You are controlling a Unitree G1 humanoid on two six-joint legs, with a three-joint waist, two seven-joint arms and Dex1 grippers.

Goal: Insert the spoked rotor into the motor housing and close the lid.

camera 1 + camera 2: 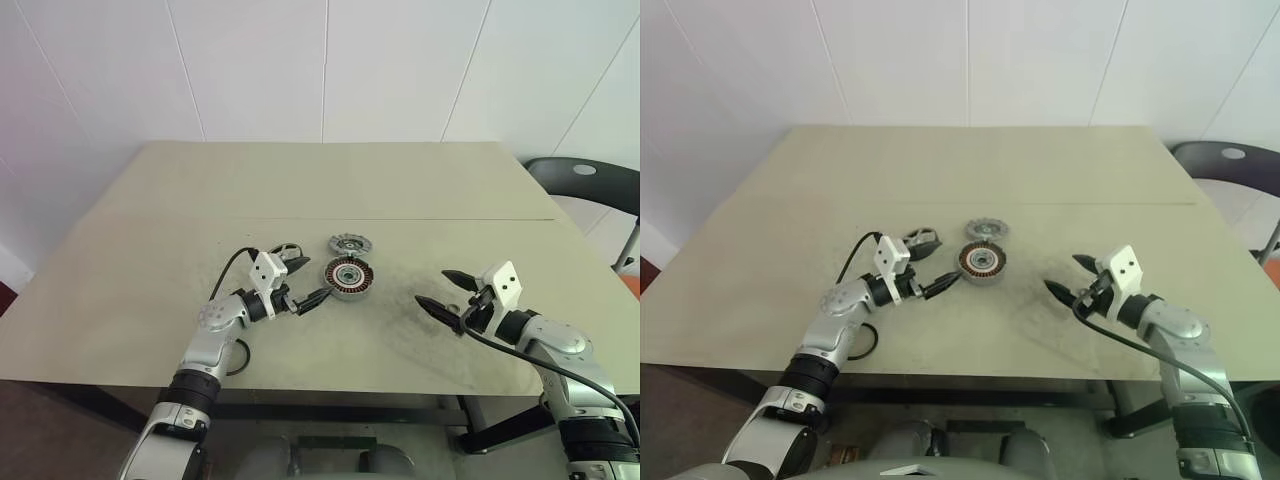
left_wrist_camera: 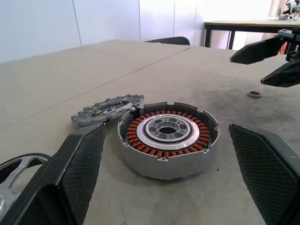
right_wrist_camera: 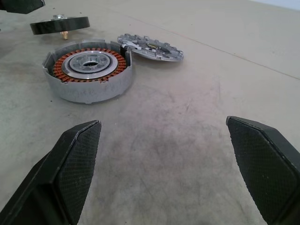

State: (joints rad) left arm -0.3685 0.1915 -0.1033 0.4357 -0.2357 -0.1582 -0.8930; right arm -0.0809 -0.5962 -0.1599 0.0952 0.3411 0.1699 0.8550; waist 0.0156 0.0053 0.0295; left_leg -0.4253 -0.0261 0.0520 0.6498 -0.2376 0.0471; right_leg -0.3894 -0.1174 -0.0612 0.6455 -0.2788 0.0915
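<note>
The motor housing, a silver puck with copper windings, lies mid-table. Leaning on its far rim is the lid, a flat grey plate with a toothed edge. To the housing's left lies the spoked rotor, a dark-rimmed disc with silver spokes and a brass shaft. My left gripper stands open just left of the housing, pointing at it, with the rotor beside its far finger. My right gripper hangs open and empty well right of the housing.
A small metal ring lies on the table under the right gripper. A dark chair stands past the table's right edge. A seam crosses the tabletop behind the parts.
</note>
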